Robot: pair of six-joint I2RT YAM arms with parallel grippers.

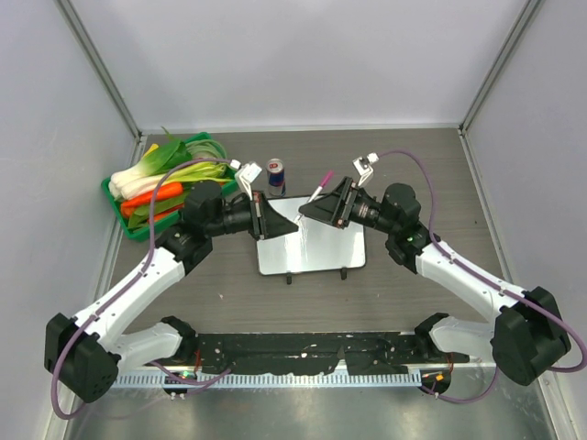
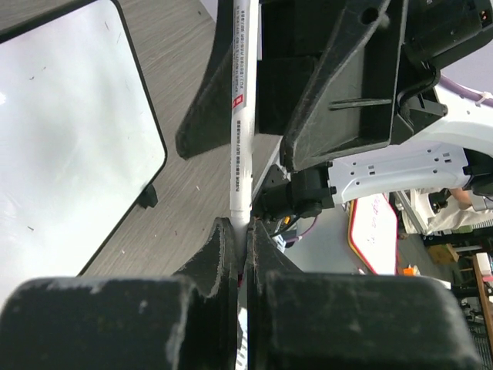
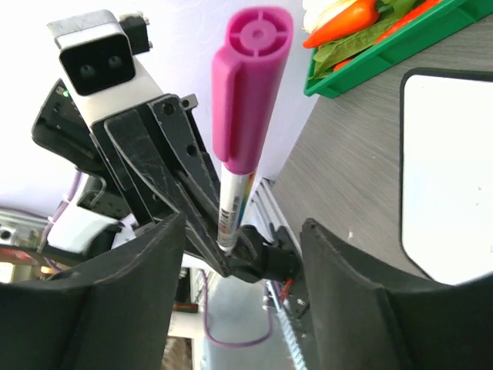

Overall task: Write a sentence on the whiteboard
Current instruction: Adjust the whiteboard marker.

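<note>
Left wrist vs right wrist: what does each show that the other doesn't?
Left wrist only: the black foot under the whiteboard.
Right wrist only: the pink cap of the marker, the green vegetable tray, and the left arm's camera.
Both: the marker's white barrel, a blank part of the whiteboard, the left fingers shut on the marker, and the right fingers open on either side of it.
</note>
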